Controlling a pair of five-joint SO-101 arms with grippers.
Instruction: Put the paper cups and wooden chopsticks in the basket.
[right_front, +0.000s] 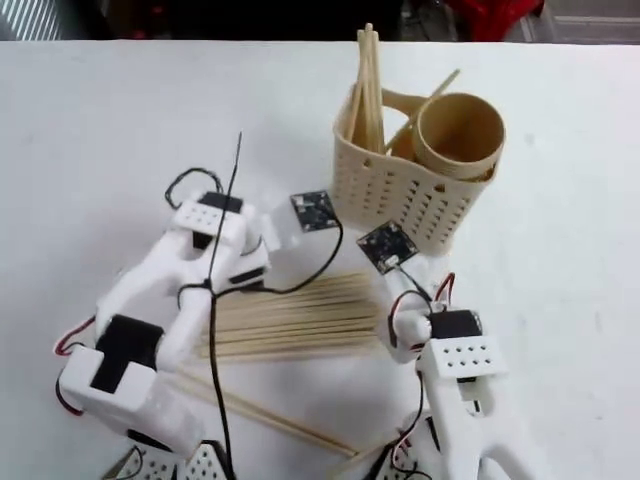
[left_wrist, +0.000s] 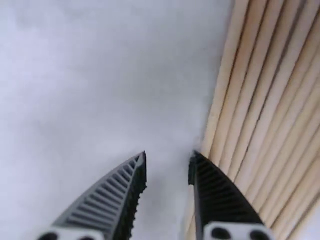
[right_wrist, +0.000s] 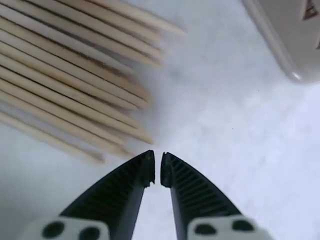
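High view: task approx. halfway. Basket (right_front: 400, 195) stands far & right of centre on the white surface (right_front: 120, 120). It already has a paper cup (right_front: 460, 135) upright in its right part & some standing chopsticks (right_front: 370, 90) in its left part, ends poking well past the rim. Maybe a 2nd cup behind the first; can't tell. Cup part prob. done.

Left to do: the bundle (right_front: 300, 320) of chopsticks lying flat, side by side, btwn the two arms, plus a few stray sticks (right_front: 270, 415) angled across nearer still, apart from the rest.

Left tool (left_wrist: 168, 156) hangs low at the bundle's edge, one finger over the outermost stick, the other over bare surface. Jaws apart, nothing btwn them. Right tool (right_wrist: 156, 162) sits just off the bundle's right-hand tips, btwn them & the basket. Jaws nearly touching w/ only a thin slit, holding nothing.

Materials:
- **Sticks:** pale bare wood, slim, straight, tapering to blunt points. Smooth, so prob. roll & slip easily.
- **Basket:** cream, looks like rigid plastic, rounded corners, walls pierced w/ rows of small slots.
- **Cup:** tan paper, round, rolled rim, prob. light.
- **Tool fingers:** dark, pointed, ridged inner faces.
- **Surface:** matte white.
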